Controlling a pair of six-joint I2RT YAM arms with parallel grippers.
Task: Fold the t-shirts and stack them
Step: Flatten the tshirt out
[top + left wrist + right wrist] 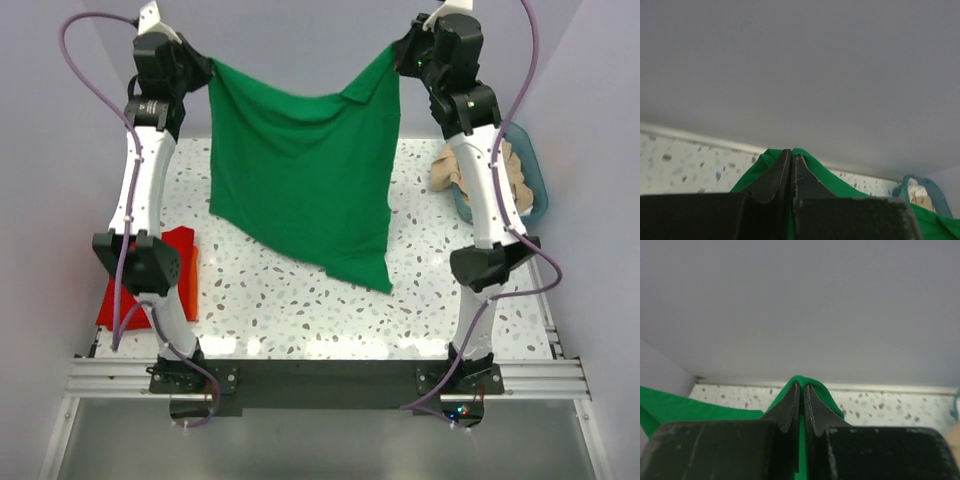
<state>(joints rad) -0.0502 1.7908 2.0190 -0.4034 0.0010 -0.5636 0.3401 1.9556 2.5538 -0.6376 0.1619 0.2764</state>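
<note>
Over speckled table | green t-shirt hanging spread | grey wall behind

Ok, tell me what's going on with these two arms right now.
Both arms are holding up a bright green cloth t-shirt, stretched between them above the speckled table. The left gripper is shut on one top corner and the right gripper on the other, so the shirt hangs spread out, not yet folded. A red cloth shirt lies on the table's near left side, by the left arm. On the right, beige cloth sits in the teal plastic basket.
</note>
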